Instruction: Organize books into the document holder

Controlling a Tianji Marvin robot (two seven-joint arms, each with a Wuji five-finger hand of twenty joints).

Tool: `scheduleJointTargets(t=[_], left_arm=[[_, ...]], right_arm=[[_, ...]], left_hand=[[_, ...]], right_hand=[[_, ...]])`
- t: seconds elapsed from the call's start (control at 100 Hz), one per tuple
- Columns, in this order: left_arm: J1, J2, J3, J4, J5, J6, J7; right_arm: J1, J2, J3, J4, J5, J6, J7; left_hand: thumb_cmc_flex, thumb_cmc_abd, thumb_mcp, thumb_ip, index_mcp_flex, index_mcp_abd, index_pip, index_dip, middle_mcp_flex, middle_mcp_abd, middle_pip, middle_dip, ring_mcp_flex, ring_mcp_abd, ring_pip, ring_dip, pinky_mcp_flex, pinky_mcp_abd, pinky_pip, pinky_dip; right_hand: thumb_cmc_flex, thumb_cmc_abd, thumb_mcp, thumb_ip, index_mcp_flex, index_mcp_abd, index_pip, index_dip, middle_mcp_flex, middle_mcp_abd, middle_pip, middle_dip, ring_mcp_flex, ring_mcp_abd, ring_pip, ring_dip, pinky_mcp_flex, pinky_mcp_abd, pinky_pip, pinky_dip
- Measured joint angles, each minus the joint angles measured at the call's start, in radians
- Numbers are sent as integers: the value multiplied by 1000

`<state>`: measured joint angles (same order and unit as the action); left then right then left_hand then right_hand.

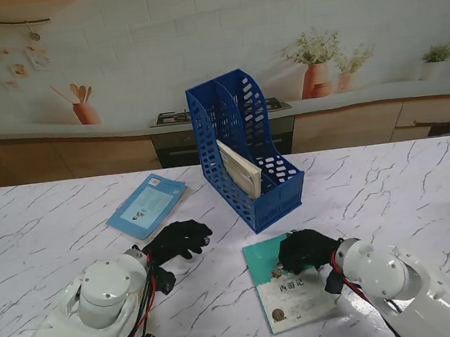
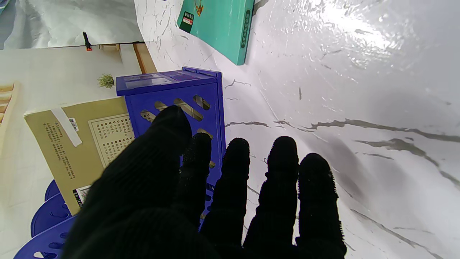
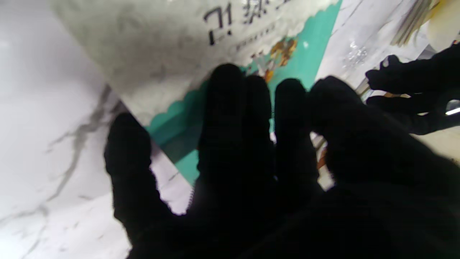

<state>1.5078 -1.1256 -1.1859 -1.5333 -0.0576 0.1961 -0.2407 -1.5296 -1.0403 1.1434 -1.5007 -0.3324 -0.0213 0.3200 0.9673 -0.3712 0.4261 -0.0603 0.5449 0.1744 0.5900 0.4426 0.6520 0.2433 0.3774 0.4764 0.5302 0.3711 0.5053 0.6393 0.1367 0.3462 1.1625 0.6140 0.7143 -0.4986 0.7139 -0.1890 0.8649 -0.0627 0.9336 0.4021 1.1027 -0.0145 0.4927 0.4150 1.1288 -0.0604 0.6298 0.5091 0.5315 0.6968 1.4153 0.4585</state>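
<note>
While roughly a third done by the look of things, with three books left to file.

White marble-patterned table (image 1: 420, 188): carries everything, both arms rising from the near edge.

Blue perforated plastic document holder (image 1: 244, 146): upright near the middle of the table, farther from me than both hands; already holds one tan-covered book (image 1: 239, 167), leaning inside a compartment.

Teal-and-white paperback with a scalloped cover (image 1: 292, 290): flat on the table, just nearer to me than the holder, not yet lifted.

Light blue thin book (image 1: 147, 205): flat on the table to the left of the holder, untouched.

Right hand (image 1: 304, 250): black-gloved, laid on the far end of the teal paperback; fingers (image 3: 233, 108) slightly spread and resting on the cover, pinching nothing; looks like the start of a pickup.

Left hand (image 1: 176, 242): black-gloved, between the light blue book and the holder, fingers (image 2: 235, 162) loosely side by side, holding nothing.
</note>
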Motion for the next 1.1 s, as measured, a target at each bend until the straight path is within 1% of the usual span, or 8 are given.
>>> scheduleJointTargets(t=[0.19,0.37,0.43,0.62,0.72,0.85,0.94,1.1], left_arm=[[-7,0,13,15,-13,-9,-7],[-20,-1,30,33,-20,-18,-9],[-23,-1,33,35,-20,-18,-10],[-28,-2,41,36,-21,-17,-11],[-29,-4,44,36,-16,-16,0],[-30,-13,53,37,-15,-7,46],[-37,-15,65,42,-19,15,45],[-53,-21,87,56,-42,35,45]], right_arm=[[-5,-10,-5,-6,12,-6,-5],[-80,-17,60,-90,-17,-14,-12],[-106,-18,86,-126,-41,-13,-12],[-164,-23,155,-218,-59,30,-53],[-177,-26,179,-250,-67,84,-64],[-183,-31,187,-285,-152,219,-108],[-173,-33,175,-284,-206,301,-138],[-141,-30,149,-273,-192,387,-96]], left_hand=[[5,0,0,0,0,1,0,0,0,1,3,0,0,0,2,0,0,0,0,0],[9,1,0,0,0,2,0,-1,0,1,13,0,0,0,9,0,6,1,0,0],[9,1,0,0,0,2,0,-1,0,1,15,0,0,0,10,0,12,13,0,0],[-9,12,0,0,0,24,-2,-1,0,2,65,37,0,0,16,0,39,24,0,1],[-50,12,4,0,0,49,-3,-1,0,3,110,81,43,0,54,-7,108,25,0,1],[-98,14,4,0,0,74,-3,-1,12,33,112,89,55,24,74,-3,172,25,0,1],[-120,36,-40,0,0,105,-22,-1,29,54,112,78,69,39,87,-7,209,25,0,1],[-131,90,-155,0,-33,174,-101,-39,6,108,74,13,68,61,86,-66,228,25,0,-2]], right_hand=[[0,11,-14,0,-2,0,0,0,-2,7,-3,-2,-10,17,-41,-15,-37,0,-33,-2],[-88,68,-106,0,-8,-11,-116,26,-26,36,-41,-3,-95,133,-201,-89,-150,-32,-206,-16],[-110,90,-131,0,-10,-12,-170,36,-39,37,-49,-4,-108,135,-222,-101,-164,-120,-212,-9],[-120,113,-182,2,-25,-12,-235,73,-53,37,-75,-4,-120,135,-227,-112,-172,-120,-219,7],[-138,123,-191,34,-21,1,-314,150,-63,48,-77,-4,-130,136,-226,-112,-122,-120,-189,46],[-189,92,-146,63,-6,63,-382,238,-63,98,-64,-4,-51,173,-156,-113,179,-120,6,101],[-213,70,-150,63,-7,99,-412,256,-64,125,-63,-7,-41,182,-137,-113,274,-120,66,31],[-236,70,-168,63,-13,195,-482,257,-91,194,-80,-49,-42,197,-139,-128,287,-120,69,-25]])
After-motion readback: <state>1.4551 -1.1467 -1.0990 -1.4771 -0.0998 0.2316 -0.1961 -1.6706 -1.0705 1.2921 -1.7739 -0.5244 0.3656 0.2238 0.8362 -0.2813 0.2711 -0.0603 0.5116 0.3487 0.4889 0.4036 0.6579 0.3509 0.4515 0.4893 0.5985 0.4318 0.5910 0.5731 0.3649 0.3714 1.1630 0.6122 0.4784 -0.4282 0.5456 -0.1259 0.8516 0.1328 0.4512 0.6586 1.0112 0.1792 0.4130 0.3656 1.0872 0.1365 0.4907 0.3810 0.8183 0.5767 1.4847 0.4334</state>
